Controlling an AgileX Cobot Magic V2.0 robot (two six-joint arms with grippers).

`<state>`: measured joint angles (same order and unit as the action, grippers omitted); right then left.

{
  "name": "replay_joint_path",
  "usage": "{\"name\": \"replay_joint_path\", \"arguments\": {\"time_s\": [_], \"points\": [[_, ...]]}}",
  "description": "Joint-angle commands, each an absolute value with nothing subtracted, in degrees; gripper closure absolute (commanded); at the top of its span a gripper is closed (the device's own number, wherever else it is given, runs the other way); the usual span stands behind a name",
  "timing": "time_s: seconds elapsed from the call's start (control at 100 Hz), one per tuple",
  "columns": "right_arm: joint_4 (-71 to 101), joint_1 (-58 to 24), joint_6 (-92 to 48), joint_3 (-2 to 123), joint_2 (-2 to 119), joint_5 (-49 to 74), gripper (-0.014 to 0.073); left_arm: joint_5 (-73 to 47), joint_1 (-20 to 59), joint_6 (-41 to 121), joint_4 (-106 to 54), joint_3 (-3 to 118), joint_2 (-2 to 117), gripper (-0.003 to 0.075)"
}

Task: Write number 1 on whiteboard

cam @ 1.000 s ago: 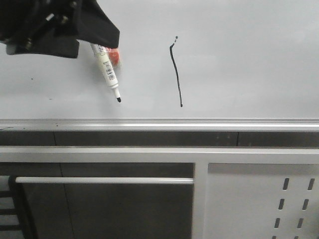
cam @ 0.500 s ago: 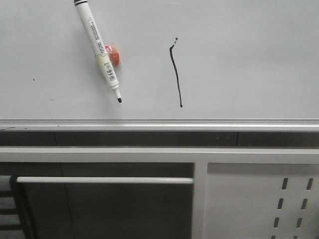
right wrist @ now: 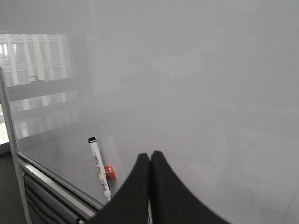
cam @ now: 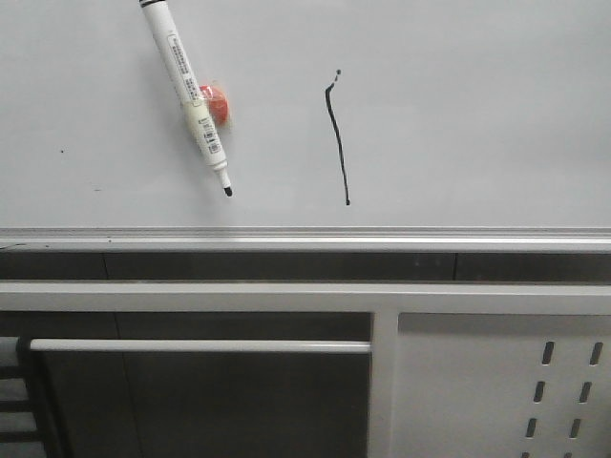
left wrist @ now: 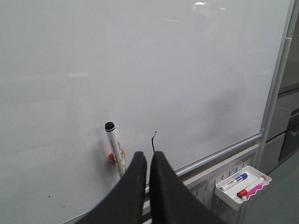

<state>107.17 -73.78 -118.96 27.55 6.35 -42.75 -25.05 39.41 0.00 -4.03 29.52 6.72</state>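
In the left wrist view the left gripper [left wrist: 148,161] has its black jaws pressed together with nothing between them, held back from the whiteboard [left wrist: 187,70]. The right gripper [right wrist: 150,161] is likewise closed on nothing, its tips meeting at the lower centre of its view. Neither gripper appears in the front view.

The number 1 [cam: 337,143] stands at upper centre of the front view: a thin black stroke, nearly vertical and slightly wavy, with a small hook and a dot at its top. It ends just above the board's silver lower edge.

Left of it a white marker [cam: 188,100] clings tilted to the board, black tip down, cap end cut off by the top edge. A red-orange holder [cam: 218,105] sits partly hidden behind it.

Bare board spreads right of the stroke. At lower right in the left wrist view, a white tray [left wrist: 243,185] holds coloured markers.
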Motion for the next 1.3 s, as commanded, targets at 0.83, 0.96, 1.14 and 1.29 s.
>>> {"name": "replay_joint_path", "arguments": {"time_s": [0.83, 0.96, 1.14, 1.29], "points": [[106.3, -73.8, -119.6, 28.7, 7.2, -40.9, 0.0673, -12.1, 29.9, 8.9, 0.0, 21.6, 3.9, 0.0738], [106.3, -73.8, -119.6, 28.7, 7.2, -40.9, 0.0673, -6.4, 21.0, 8.9, -4.6, 12.5, -0.5, 0.0738], [106.3, -73.8, -119.6, 28.7, 7.2, -40.9, 0.0673, -10.3, 12.8, 8.3, -10.9, 4.7, -1.9, 0.0738], [106.3, -73.8, -119.6, 28.7, 7.2, -40.9, 0.0673, -17.5, 10.6, 8.8, -10.3, 2.6, -1.9, 0.0738]]}}
